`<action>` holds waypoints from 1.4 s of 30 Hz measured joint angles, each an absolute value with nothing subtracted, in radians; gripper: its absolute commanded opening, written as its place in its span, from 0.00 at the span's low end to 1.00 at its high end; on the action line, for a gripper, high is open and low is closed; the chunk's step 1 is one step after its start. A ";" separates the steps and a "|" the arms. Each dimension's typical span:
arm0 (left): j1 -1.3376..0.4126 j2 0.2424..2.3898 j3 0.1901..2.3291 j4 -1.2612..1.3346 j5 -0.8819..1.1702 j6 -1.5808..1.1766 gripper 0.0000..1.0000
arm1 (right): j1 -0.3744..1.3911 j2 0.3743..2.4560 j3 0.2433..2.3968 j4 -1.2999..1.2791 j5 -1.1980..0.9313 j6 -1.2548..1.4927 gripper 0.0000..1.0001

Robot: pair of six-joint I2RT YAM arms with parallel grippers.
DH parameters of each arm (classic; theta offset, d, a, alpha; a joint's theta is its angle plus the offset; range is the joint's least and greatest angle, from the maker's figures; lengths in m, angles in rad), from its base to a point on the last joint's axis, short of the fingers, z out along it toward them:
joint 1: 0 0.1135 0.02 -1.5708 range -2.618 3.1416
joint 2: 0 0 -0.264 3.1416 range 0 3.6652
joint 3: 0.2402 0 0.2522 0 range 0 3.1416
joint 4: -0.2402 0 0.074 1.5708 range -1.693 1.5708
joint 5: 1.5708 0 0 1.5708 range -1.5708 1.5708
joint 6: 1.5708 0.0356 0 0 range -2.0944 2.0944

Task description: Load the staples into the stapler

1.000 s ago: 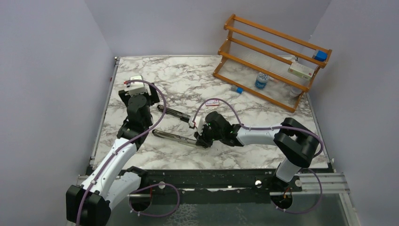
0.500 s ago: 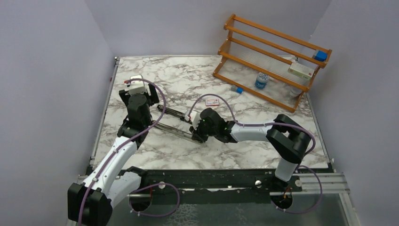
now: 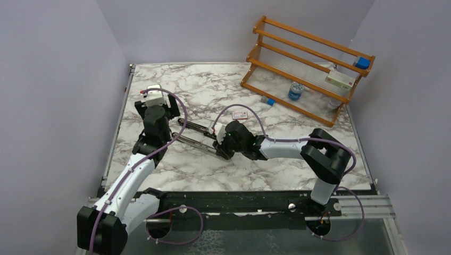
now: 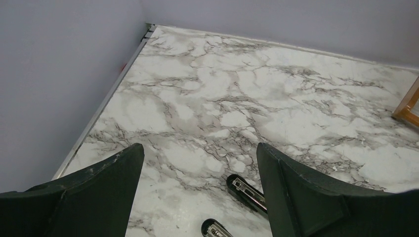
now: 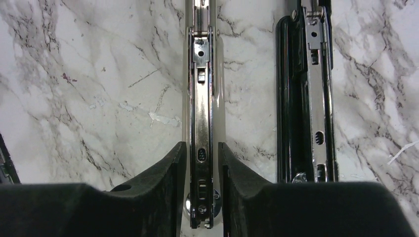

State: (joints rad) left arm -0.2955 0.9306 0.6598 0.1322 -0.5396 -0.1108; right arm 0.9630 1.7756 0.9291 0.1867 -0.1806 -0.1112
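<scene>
**Astride the channel, staples just behind**

On the marble table [image 3: 213,85], near its middle: two staplers [image 3: 198,139], each folded open, both running left to right in the top view. Straddling the silver channel [image 5: 202,113] of one lengthwise, the right gripper [image 5: 202,148] — fingers hugging both sides; clamped or merely close, cannot tell. Above the staplers' tips, the left gripper [image 4: 200,150], spread wide, empty. Just beyond the right gripper, nearer that arm — the pink staples box [image 3: 240,115]; label too small to read, no brand legible.

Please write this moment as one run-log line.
two staplers: lying open | right gripper: astride the silver channel of one, grip unclear | left gripper: open, empty | staples box: not held
</scene>
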 measured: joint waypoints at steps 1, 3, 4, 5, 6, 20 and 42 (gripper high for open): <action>-0.294 0.931 0.660 0.132 -0.538 -0.111 0.87 | 0.963 1.776 0.933 0.187 -0.184 -0.108 0.41; -0.294 0.933 0.660 0.132 -0.535 -0.112 0.87 | 0.963 1.776 0.942 0.189 -0.196 -0.102 0.44; -0.294 0.934 0.660 0.132 -0.533 -0.112 0.87 | 0.963 1.775 0.947 0.190 -0.204 -0.099 0.45; -0.294 0.935 0.660 0.132 -0.531 -0.112 0.88 | 0.963 1.773 0.951 0.192 -0.210 -0.093 0.45; -0.294 0.936 0.660 0.132 -0.530 -0.112 0.88 | 0.963 1.767 0.955 0.192 -0.213 -0.085 0.46; -0.293 0.978 0.674 0.123 -0.472 -0.117 0.90 | 0.876 1.588 1.083 0.087 0.131 0.064 0.54; -0.289 1.434 1.130 -0.241 -0.128 -0.283 0.99 | 0.536 1.771 1.208 -0.117 0.054 0.376 0.59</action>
